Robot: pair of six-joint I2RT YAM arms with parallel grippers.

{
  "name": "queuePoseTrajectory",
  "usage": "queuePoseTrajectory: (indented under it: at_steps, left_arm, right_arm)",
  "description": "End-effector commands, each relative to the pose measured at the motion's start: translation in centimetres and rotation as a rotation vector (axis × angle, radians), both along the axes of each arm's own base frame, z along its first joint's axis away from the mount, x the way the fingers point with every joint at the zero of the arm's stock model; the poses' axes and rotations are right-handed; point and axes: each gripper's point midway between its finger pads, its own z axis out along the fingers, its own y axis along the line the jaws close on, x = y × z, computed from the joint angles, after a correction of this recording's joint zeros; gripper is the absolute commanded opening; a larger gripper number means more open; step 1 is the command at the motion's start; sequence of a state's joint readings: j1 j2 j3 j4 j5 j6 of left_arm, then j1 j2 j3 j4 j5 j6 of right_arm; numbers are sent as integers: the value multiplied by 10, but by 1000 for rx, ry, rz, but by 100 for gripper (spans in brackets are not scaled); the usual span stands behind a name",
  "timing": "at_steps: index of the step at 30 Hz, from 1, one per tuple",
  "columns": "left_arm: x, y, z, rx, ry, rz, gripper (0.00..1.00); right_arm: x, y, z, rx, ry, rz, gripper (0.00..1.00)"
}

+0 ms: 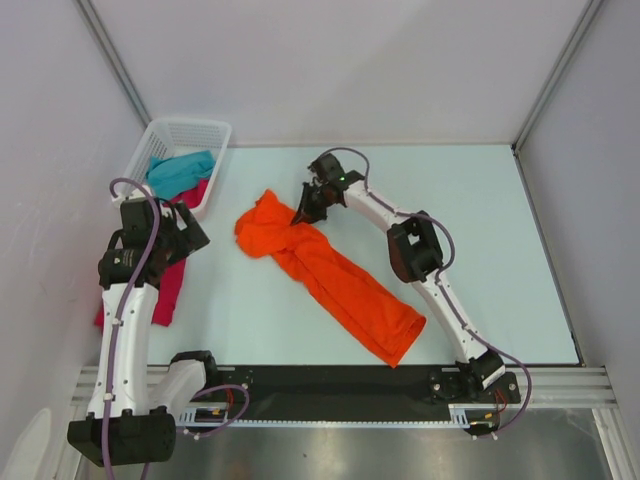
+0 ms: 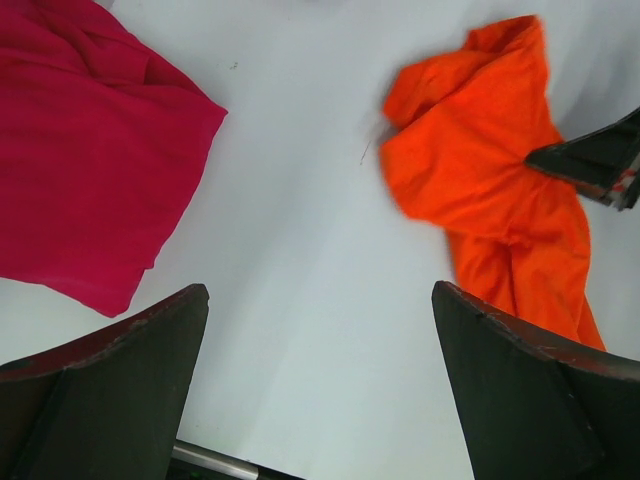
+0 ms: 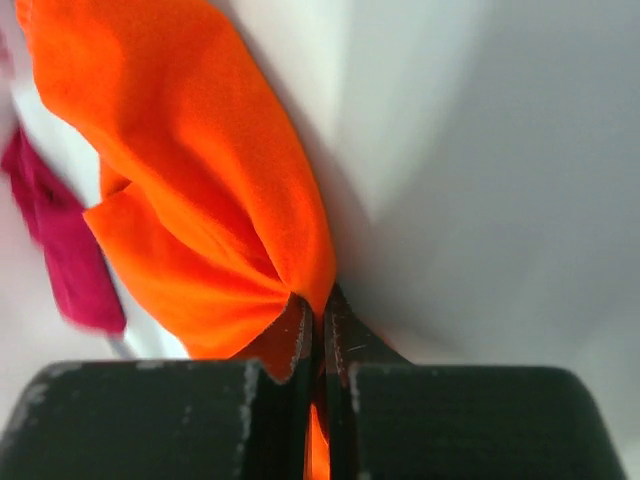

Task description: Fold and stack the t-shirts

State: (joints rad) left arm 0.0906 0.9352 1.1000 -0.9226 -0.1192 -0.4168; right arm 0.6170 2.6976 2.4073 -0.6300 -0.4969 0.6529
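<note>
— Orange t-shirt: where did it lie?

— Across the middle of the bench, in a long crumpled strip running from 10 o'clock to 4 o'clock in the overhead view. Its 10 o'clock end was bunched up, and its 4 o'clock end lay flat near the front edge.

— And the right claw?

— Clenched on a fold at the 2 o'clock side of that bunched end. The right wrist view showed orange cloth pinched between the two closed fingers.

— What about the left claw?

— Spread wide and holding nothing. From its own camera it looked down on bare bench, with the crimson t-shirt toward 10 o'clock and the orange one toward 2 o'clock.

— Where did the other shirts sit?

— The crimson one lay at the bench's 9 o'clock edge, partly hidden under the left arm. The teal t-shirt rested in the white basket at the bench's 10 o'clock corner, and a second crimson piece showed beneath it at the basket's near rim.
</note>
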Motion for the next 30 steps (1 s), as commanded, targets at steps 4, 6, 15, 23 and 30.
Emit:
queuePoseTrajectory:
  at_steps: [4,6,15,23,30]
  left_arm:
    - [4,0,9,-4,-42,-6,100]
    - [4,0,9,-4,-43,-7,100]
    - [10,-3,3,-19,-34,-18,100]
    - [13,-10,-10,-54,-23,-43,99]
    - [24,-61,-51,-235,-18,-188,99]
  right_arm:
    - [120,-184,-29,-362,-62,-569,0]
    - [133,-217,-28,-407,-72,-662,0]
    - [144,-238,-38,-381,-59,-618,31]
    - [171,-279,27,-435,-244,-688,64]
    - [168,-318,106,-484,-359,-764,64]
